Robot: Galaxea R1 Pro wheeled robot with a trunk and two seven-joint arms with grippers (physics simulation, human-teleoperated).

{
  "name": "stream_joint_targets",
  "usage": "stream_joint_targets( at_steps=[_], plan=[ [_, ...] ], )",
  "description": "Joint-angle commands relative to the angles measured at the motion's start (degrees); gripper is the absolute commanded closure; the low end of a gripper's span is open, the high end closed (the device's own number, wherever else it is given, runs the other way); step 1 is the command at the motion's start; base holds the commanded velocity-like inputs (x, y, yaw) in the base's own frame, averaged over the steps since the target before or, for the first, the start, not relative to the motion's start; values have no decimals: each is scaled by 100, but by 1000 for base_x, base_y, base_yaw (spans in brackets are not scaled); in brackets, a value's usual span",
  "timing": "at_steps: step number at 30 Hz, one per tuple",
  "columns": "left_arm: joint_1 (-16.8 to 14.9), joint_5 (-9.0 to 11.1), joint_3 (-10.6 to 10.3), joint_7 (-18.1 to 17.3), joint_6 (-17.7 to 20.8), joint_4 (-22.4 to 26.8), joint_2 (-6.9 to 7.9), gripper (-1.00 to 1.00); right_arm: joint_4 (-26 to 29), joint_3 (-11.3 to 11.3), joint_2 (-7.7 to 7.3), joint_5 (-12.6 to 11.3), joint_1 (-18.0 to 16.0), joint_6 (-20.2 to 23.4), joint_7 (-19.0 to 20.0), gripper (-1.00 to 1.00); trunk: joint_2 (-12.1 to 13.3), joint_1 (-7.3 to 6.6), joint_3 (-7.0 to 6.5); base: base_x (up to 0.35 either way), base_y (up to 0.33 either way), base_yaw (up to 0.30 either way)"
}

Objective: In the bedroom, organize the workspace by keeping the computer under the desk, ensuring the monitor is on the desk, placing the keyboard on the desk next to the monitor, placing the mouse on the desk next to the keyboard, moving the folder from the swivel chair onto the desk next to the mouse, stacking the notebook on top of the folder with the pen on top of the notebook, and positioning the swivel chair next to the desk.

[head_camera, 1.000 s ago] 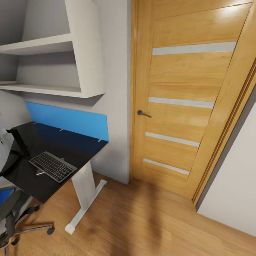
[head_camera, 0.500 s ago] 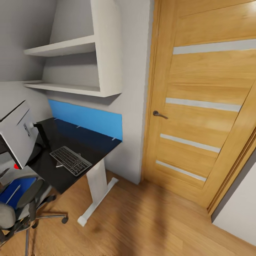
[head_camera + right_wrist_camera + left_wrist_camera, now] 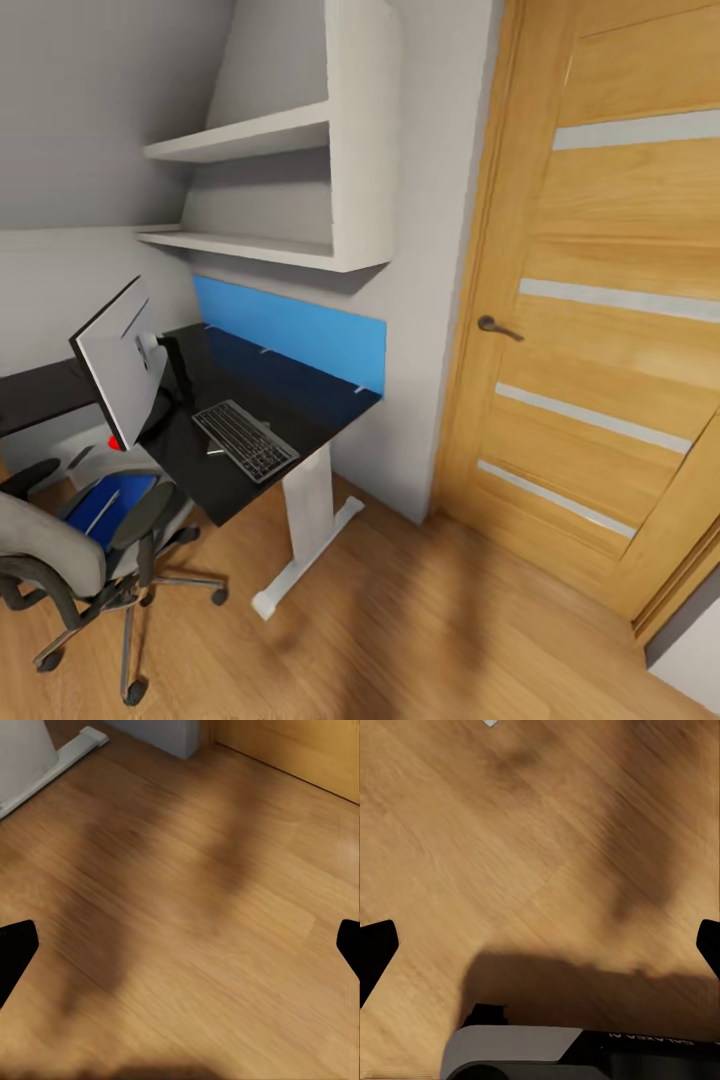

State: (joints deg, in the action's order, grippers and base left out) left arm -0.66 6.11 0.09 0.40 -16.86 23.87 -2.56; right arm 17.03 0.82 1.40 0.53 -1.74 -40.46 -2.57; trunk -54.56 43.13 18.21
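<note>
The black desk (image 3: 300,400) stands against the wall on a white leg (image 3: 308,505). On it lies the keyboard (image 3: 245,440), and left of that the monitor (image 3: 118,368) shows its silver-white back. The swivel chair (image 3: 60,550) stands in front of the desk with the blue folder (image 3: 120,497) on its seat. A pale strip lies on the folder; I cannot tell what it is. Computer, mouse, notebook and pen are out of view. My left gripper (image 3: 540,952) and right gripper (image 3: 180,949) hang open and empty over the wooden floor.
A blue wall panel (image 3: 295,335) runs behind the desk, with white shelves (image 3: 300,190) above it. A wooden door (image 3: 610,330) with a dark handle (image 3: 497,327) stands to the right. The desk's white foot (image 3: 45,761) lies on the floor near my right gripper.
The camera has swung left, so the whole picture has shifted right. The monitor and the folder have come fully into view, the chair only mostly. Nothing on the desk has moved.
</note>
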Motion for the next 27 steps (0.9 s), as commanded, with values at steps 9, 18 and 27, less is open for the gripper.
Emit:
stream_joint_targets(
  at_steps=[9,18,27],
  plan=[
    [-5,40,-1,0,-13,-5,-1,-100,-6,6,2,8,-2,-15,-16,-100,-4,0,7,0,0,274],
    [-5,40,-1,-2,-12,-5,1,-100,-7,6,7,8,-2,-15,-16,-100,-4,0,7,0,0,275],
    [-5,40,-1,0,-14,-5,1,-100,-7,6,9,8,-2,-15,-16,-100,-4,0,7,0,0,276]
  ],
)
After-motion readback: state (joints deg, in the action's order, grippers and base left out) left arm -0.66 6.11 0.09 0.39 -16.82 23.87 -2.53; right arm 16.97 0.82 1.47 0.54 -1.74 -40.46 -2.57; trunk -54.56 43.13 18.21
